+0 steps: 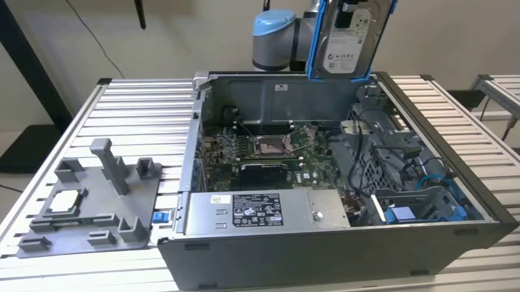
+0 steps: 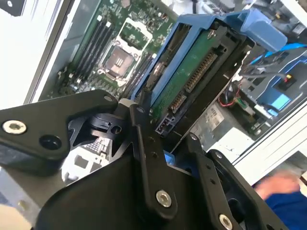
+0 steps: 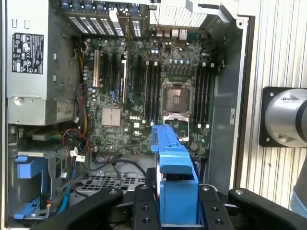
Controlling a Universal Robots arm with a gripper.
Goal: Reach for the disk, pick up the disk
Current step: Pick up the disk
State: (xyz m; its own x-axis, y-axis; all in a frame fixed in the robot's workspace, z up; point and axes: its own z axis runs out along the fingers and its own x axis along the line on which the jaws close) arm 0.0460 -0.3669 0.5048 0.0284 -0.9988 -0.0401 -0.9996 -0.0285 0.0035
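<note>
A grey fixture tray [image 1: 85, 207] sits near the table's [image 1: 138, 109] front corner at the exterior view's left. Beside it stands an open computer case [image 1: 325, 249], motherboard [image 1: 260, 152] exposed. Above the case's back edge, the claw [image 3: 177, 211] pinches the disk [image 1: 351, 42], held upright in the air, clear of the case, blue frame showing.

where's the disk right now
The disk is held in the end effector, lifted above the open computer case at the top of the exterior view, just to that view's right of the arm's blue-capped joint.
</note>
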